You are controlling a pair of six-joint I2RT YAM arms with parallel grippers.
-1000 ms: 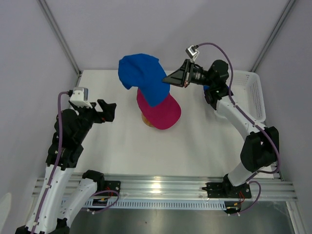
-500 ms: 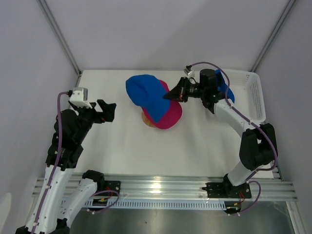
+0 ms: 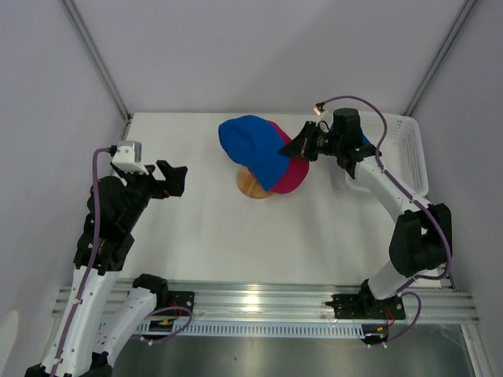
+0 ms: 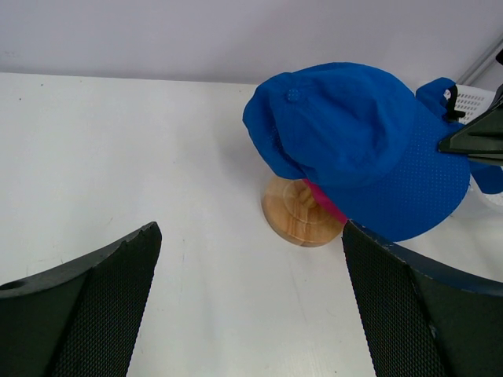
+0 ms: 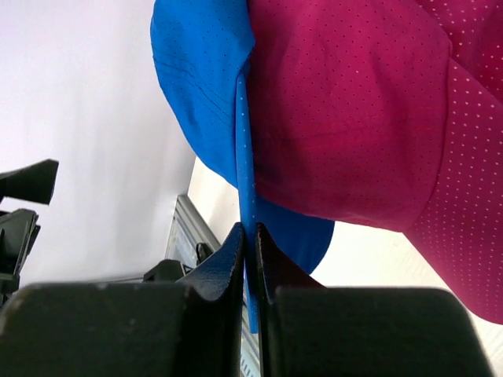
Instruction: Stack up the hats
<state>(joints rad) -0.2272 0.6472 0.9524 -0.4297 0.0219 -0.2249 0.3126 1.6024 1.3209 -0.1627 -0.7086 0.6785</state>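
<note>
Your counter was a plain white sheet. It was boxed in by pale grey walls on three sides, with a slanted metal pole rising at each far corner. A ridged aluminium rail ran along the near edge, where both arms were bolted. A white mesh basket sat against the right edge of the counter, just beside your right arm.

Near the middle, towards the far side, stood the wooden stand, with only its round base showing. The pink hat sat on it, and the blue hat lay over the pink one, covering most of it, with its brim reaching out to the right.

Your right claw was closed on the thin edge of the blue hat, the fabric pinched flat between its fingers. Your left claw hung above the left side of the counter, well apart from the stand, with its jaws spread wide and nothing between them.
</note>
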